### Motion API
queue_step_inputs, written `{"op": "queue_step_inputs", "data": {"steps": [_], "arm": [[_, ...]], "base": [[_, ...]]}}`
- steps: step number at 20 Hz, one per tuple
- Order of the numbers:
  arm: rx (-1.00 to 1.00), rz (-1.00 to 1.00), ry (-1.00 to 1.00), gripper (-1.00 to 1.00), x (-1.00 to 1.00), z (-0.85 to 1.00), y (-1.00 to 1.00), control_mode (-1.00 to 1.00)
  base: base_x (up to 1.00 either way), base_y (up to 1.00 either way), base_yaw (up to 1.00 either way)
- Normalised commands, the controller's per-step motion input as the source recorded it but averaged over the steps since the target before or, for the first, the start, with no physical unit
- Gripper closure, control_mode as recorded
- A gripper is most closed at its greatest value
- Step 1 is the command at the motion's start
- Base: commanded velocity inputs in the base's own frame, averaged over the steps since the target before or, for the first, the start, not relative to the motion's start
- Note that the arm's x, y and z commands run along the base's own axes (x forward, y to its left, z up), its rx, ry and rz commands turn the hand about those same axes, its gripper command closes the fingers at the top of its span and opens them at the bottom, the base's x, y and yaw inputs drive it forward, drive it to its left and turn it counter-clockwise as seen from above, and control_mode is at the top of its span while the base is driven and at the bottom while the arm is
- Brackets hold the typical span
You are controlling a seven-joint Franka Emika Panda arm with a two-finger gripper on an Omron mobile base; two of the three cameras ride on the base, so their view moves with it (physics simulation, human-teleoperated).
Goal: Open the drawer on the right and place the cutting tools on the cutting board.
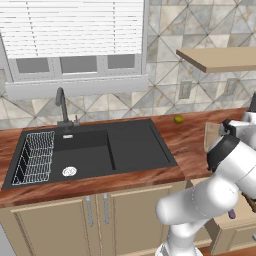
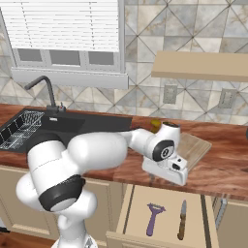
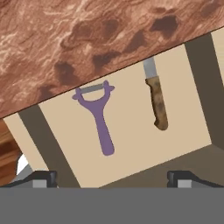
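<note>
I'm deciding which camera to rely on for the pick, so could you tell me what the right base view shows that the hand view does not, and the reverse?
Right base view alone: the cutting board on the counter behind the arm's hand, the dark sink with its faucet, the wall shelf, and the window blinds.

Hand view alone: the gripper, its fingertips spread wide with nothing between them.

Both: the open drawer holding a purple peeler and a wooden-handled knife side by side, apart, plus the reddish wooden counter.

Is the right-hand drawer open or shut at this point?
Open. The drawer is pulled out from under the counter, its beige inside exposed with a purple peeler and a wooden-handled knife lying in it.
</note>
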Motion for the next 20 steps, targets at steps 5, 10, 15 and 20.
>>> {"op": "queue_step_inputs", "data": {"steps": [5,10,15,20], "arm": [[0.0,0.07,-0.09,-1.0,0.0,-0.46,0.05,-1.0],[0.01,0.09,-0.05,-1.0,0.0,-0.51,0.14,-1.0],[0.0,0.11,-0.06,-1.0,-0.11,-0.51,0.14,-1.0],[-0.02,0.09,-0.05,-1.0,-0.44,-0.2,0.03,-1.0]], "base": [[0.0,0.0,0.0],[0.0,0.0,0.0],[0.0,0.0,0.0],[0.0,0.0,0.0]]}}
